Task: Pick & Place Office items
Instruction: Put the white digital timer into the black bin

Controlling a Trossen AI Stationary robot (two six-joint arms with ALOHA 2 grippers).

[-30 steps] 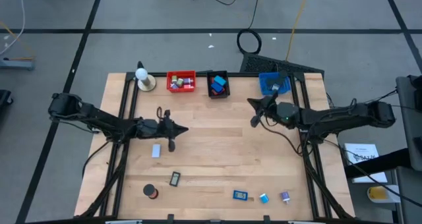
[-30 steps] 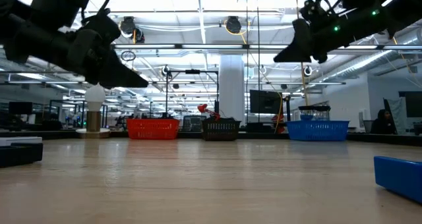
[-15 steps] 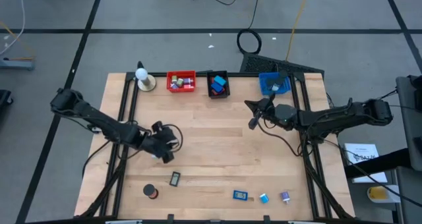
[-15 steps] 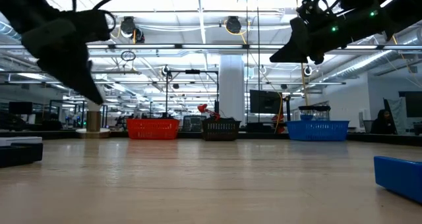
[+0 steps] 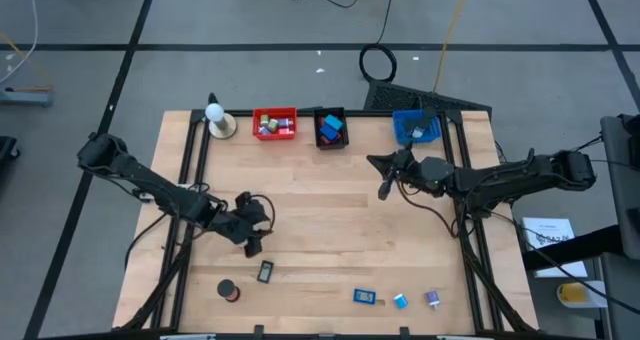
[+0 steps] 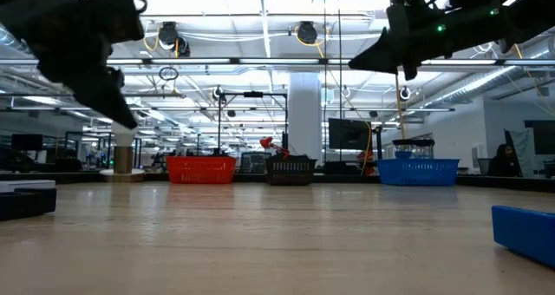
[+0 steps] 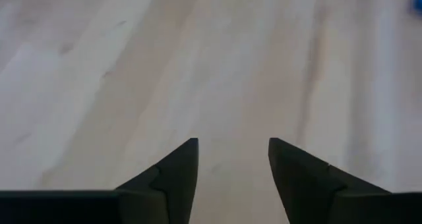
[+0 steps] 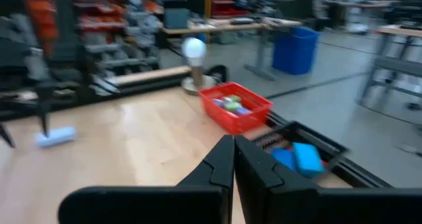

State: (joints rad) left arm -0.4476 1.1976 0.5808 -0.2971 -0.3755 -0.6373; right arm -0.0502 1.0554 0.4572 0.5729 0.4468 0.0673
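Loose office items on the tabletop (image 5: 330,205), high view: five in a rough row along the near edge.
- One small black roll (image 5: 229,291), round, with no long axis.
- One black-framed rectangle (image 5: 265,272), long axis running near-to-far.
- One blue block (image 5: 364,297), long axis across the tabletop; the low view shows it only as a blue slab at its right edge.
- One light-blue block (image 5: 400,301) and one purple clip (image 5: 432,299), too small to give a heading.

Bins along the far edge: one red bin (image 5: 274,123) with mixed pieces, one black bin (image 5: 331,128) with blue pieces, one blue bin (image 5: 416,127). One white ball on a tan base (image 5: 217,118) stands beside the red bin.

The right wrist view alone shows a pale-blue block (image 8: 55,137) lying flat near the left arm; the high view hides it.

Left gripper (image 5: 252,245): over bare wood beside the black-framed rectangle, jaws apart, holding nothing.
Right gripper (image 5: 383,174): raised near the blue bin, jaws pressed together, empty.
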